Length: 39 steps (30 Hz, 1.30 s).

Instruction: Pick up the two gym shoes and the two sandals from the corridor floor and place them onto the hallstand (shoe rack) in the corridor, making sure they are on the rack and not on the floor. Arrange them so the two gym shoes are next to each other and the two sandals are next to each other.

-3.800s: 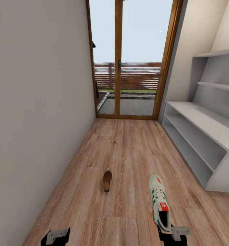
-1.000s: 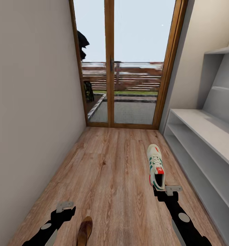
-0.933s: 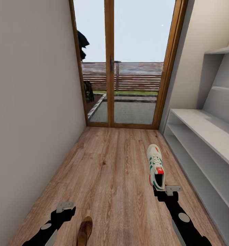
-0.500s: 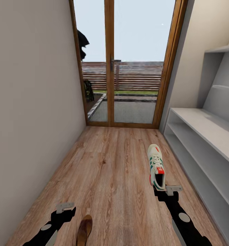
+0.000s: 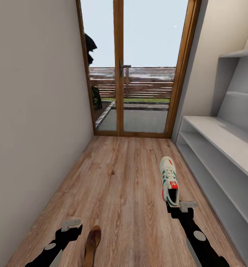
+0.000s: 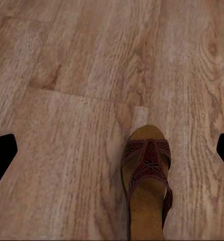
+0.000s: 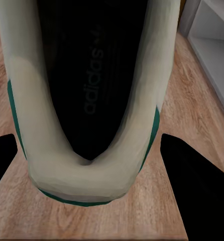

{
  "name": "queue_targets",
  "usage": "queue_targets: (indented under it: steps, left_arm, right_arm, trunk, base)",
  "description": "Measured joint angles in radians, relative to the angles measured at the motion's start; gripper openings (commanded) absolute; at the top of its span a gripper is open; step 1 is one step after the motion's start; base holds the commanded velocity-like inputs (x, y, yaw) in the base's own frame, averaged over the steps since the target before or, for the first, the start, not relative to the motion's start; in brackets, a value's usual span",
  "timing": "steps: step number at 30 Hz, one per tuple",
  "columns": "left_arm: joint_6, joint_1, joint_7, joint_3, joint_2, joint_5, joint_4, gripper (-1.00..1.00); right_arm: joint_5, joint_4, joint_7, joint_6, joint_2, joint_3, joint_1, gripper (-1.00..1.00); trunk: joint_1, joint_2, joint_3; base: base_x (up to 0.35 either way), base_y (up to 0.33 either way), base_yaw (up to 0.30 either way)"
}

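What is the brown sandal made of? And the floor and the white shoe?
The sandal looks like dark red-brown leather with cut-out patterns on the strap, over a smooth tan footbed. The floor looks like matte wood planks, with grain lines and knots. The white shoe seems leather or synthetic, with green stripes and laces; its inside looks dark and fabric-like.

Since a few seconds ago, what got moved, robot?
I rolled forward toward the glass door. The sandal stayed on the floor, but now lies right beside my open left gripper. My right gripper still holds the gym shoe by its heel, carried along, arm stretched further out.
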Motion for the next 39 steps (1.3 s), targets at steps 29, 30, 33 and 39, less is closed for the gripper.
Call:
queue_targets:
  steps: [29,30,33,39]
  left_arm:
    - [0.009,-0.005,-0.001,0.001,0.004,-0.001,-0.001,1.0]
    - [0.01,-0.006,-0.001,0.001,0.004,-0.001,-0.001,1.0]
    - [0.012,-0.007,0.0,0.001,0.004,-0.001,-0.001,1.0]
    - [0.014,-0.011,0.0,0.001,0.005,-0.001,0.0,1.0]
  right_arm:
    - [-0.001,0.0,0.0,0.001,0.0,-0.001,0.001,-1.0]
    - [-0.001,0.0,0.0,0.001,0.0,-0.001,0.0,-1.0]
    - [-0.001,-0.001,0.0,0.001,0.0,-0.001,0.0,-1.0]
    - [-0.002,-0.002,0.0,0.0,0.0,-0.001,0.001,-1.0]
  trunk:
    - [0.03,-0.056,-0.065]
    - [0.034,-0.063,-0.07]
    - [0.046,-0.084,-0.084]
    - [0.069,-0.126,-0.113]
  base:
    - [-0.014,0.0,0.0]
    - [0.0,0.0,0.0]
    - [0.0,0.0,0.0]
    - [0.0,0.0,0.0]
